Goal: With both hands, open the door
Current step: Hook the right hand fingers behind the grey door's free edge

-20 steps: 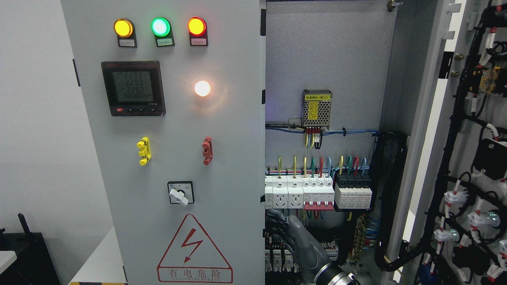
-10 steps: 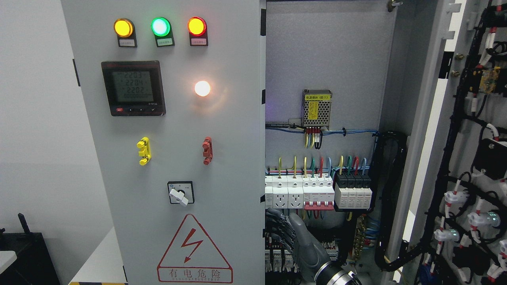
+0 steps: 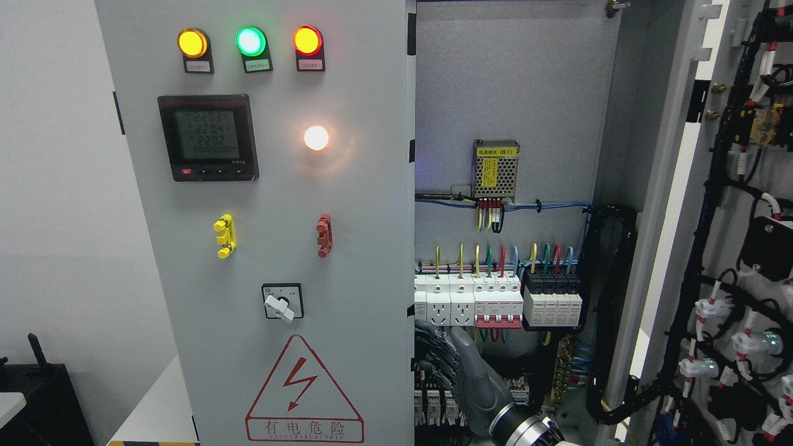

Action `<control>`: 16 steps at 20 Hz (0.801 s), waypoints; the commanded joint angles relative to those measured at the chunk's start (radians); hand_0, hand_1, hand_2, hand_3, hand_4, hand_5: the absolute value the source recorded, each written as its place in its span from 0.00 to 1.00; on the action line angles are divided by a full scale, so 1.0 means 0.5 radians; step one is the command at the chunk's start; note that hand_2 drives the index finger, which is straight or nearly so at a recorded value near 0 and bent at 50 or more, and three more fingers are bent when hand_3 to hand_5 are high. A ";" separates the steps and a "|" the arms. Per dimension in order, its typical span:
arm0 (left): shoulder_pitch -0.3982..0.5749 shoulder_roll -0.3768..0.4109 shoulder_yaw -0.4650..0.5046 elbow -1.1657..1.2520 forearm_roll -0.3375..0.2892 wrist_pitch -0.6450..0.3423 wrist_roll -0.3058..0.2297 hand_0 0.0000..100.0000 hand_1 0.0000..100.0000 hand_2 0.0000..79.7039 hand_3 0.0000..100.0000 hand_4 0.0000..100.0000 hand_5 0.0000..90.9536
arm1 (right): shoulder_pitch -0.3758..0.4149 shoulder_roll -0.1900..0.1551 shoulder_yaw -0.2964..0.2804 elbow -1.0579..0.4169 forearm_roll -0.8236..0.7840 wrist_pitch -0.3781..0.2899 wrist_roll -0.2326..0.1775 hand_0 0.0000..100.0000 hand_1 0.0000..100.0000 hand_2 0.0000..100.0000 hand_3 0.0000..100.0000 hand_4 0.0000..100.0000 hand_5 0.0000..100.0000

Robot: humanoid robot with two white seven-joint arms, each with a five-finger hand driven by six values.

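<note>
a: setting, item one: plain grey wall (image 3: 56,186) at left, an electrical cabinet filling the rest. left door (image 3: 272,204) reads as closed or close to it, carrying three indicator lamps (image 3: 249,41), a digital meter (image 3: 207,137), a lit white lamp (image 3: 316,138), a rotary switch (image 3: 282,301) and a shock-warning triangle (image 3: 303,389).

b: and the right door (image 3: 743,248)?

a: item two: swung well open at the right edge, its wired inner face toward the camera. the interior shows a power supply (image 3: 495,169) and a row of breakers and sockets (image 3: 495,300).

b: robot hand?

a: item three: right robot hand (image 3: 455,368), arm entering from the bottom right, low in the open bay. its fingers (image 3: 433,353) are open at the free edge of the left door; i judge they hook that edge, though contact is partly hidden. left robot hand: not in view.

b: risks?

a: item four, judged only. the fingers sit just beside the lower terminals and wiring, so a slip off the door edge could drive them into live parts. a one-handed pull low on a tall door may twist it, or the grip may peel off. the wrist could also snag the cable bundle (image 3: 610,310) on withdrawal.
</note>
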 commanded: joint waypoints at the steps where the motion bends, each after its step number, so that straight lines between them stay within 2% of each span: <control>1: 0.000 0.000 0.000 0.000 0.000 0.000 -0.001 0.00 0.00 0.00 0.00 0.03 0.00 | -0.007 0.000 0.017 -0.004 -0.008 -0.006 0.055 0.00 0.00 0.00 0.00 0.00 0.00; 4: 0.000 0.000 0.000 0.000 0.000 0.003 -0.001 0.00 0.00 0.00 0.00 0.03 0.00 | -0.007 -0.006 0.017 -0.004 -0.008 -0.006 0.061 0.00 0.00 0.00 0.00 0.00 0.00; 8: 0.000 0.000 0.000 0.000 0.000 0.000 -0.001 0.00 0.00 0.00 0.00 0.03 0.00 | -0.007 -0.012 0.017 -0.004 -0.008 -0.006 0.116 0.00 0.00 0.00 0.00 0.00 0.00; 12: 0.000 0.000 0.000 0.000 0.000 0.000 -0.001 0.00 0.00 0.00 0.00 0.03 0.00 | -0.007 -0.034 0.017 -0.004 -0.008 0.052 0.122 0.00 0.00 0.00 0.00 0.00 0.00; 16: 0.000 0.000 0.000 0.000 0.000 0.000 -0.001 0.00 0.00 0.00 0.00 0.03 0.00 | -0.007 -0.037 0.017 -0.004 -0.008 0.053 0.125 0.00 0.00 0.00 0.00 0.00 0.00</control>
